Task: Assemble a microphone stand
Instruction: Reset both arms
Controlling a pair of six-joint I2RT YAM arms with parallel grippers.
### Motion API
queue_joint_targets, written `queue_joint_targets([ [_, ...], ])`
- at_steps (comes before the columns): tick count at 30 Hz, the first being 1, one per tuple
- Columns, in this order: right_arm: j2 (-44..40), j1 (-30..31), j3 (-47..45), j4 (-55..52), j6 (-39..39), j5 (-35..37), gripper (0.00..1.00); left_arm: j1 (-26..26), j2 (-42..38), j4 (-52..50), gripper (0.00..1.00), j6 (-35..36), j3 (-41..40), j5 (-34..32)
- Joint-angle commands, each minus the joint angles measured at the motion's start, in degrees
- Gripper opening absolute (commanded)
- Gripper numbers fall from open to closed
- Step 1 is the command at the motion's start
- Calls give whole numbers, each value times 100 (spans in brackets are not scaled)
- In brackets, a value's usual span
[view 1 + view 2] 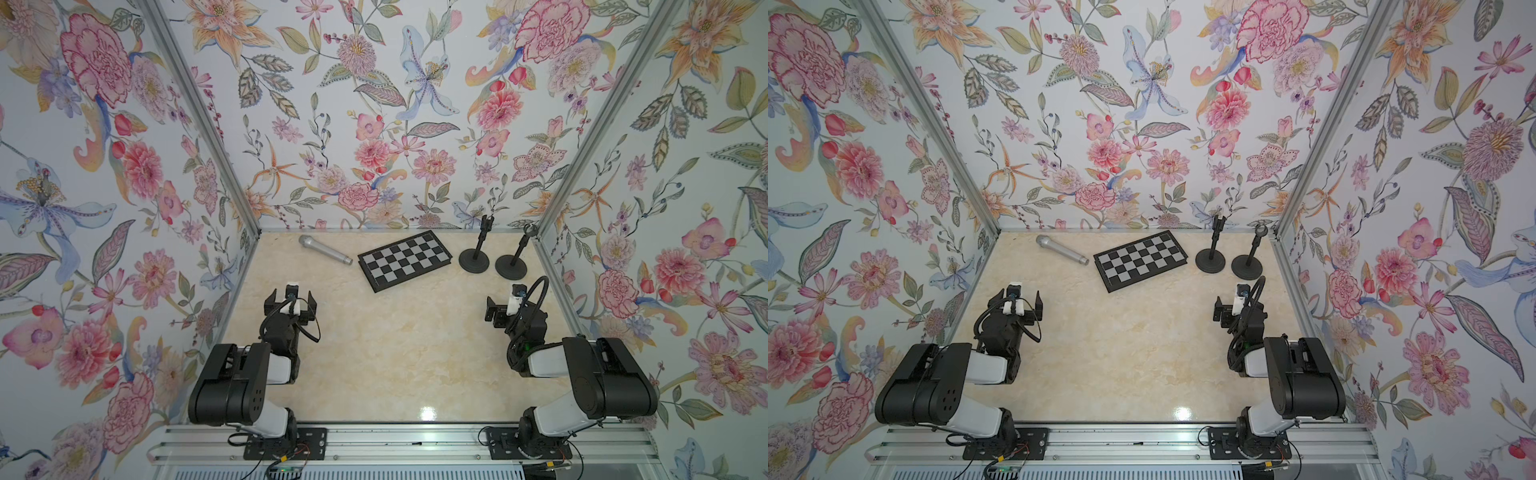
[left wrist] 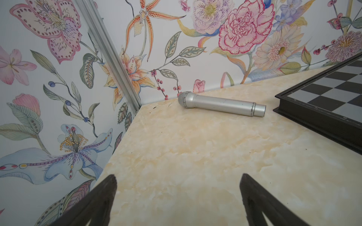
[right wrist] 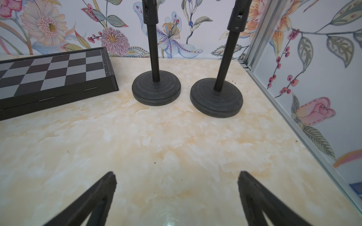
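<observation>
Left gripper (image 2: 177, 177) hovered empty over the marbled table (image 2: 195, 156), jaws spread wide, facing the silver microphone (image 2: 221, 104), which lay on its side near the back left corner. Right gripper (image 3: 176, 173), jaws likewise wide apart and holding nothing, faced two black microphone stands upright on round bases near the back right corner: the inner stand (image 3: 156, 88) just beside the chessboard (image 3: 52, 72), and the outer stand (image 3: 216, 97) closer to the right wall. The chessboard lay flat between microphone and stands, touching neither.
</observation>
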Motion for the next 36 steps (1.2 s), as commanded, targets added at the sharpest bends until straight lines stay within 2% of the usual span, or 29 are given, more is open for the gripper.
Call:
queue_joint_targets([
  [1,2,46,109,175,-86,107,100,17,99,738,99,-141,-83,248],
  [5,2,116,63,258,-112,260,100,31,95,663,99,-162,-57,225],
  [15,-2,35,118,160,-67,82,100,-49,81,578,99,-123,-17,6],
  [36,6,-40,173,51,-24,-68,100,-49,77,586,99,-118,-24,5],
])
